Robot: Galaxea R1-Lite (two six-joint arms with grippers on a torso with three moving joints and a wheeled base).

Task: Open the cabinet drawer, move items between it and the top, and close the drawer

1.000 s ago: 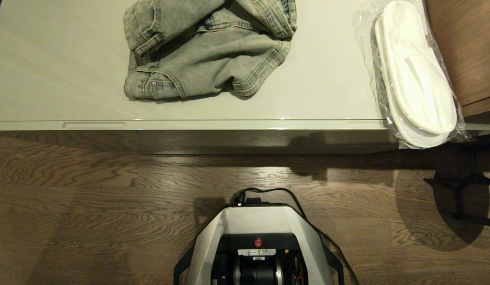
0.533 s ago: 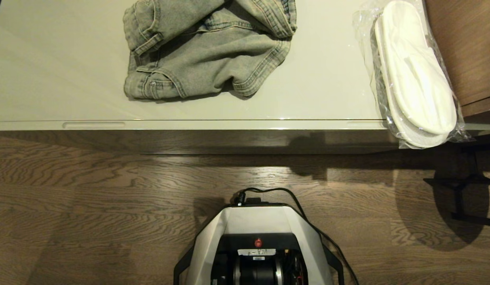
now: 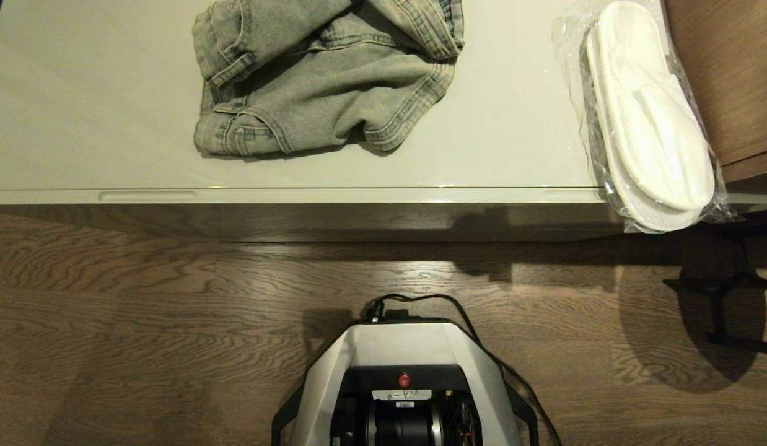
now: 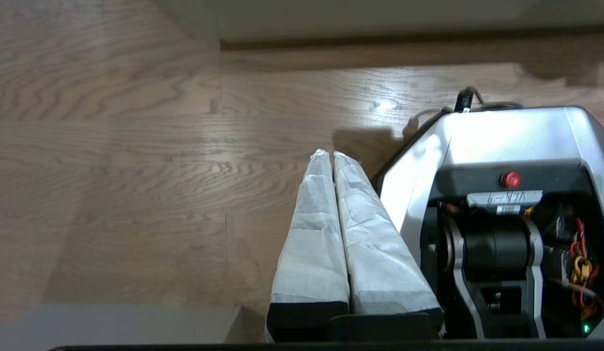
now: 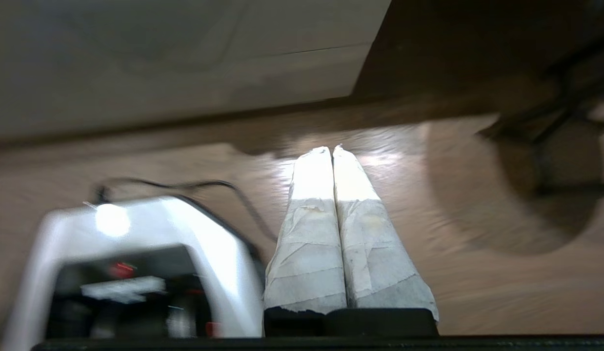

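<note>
Head view: slipper pack (image 3: 647, 118) on surface (image 3: 513, 136), far right. Left hand (image 4: 330, 155) and right hand (image 5: 330, 150) pressed together, empty, low over floor, well apart from it.

Bagged white slippers (image 3: 650, 118) lying flat at glossy off-white cabinet top (image 3: 98, 118) right edge, apparently overhanging front

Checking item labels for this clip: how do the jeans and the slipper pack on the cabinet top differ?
The jeans are faded grey-blue denim, crumpled in a loose heap; the slipper pack is white, flat, sealed in clear plastic. The jeans lie mid-surface, wholly on the top; the slipper pack sits at its right end, its near end overhanging the front edge. Both rest on the top, untouched.
</note>
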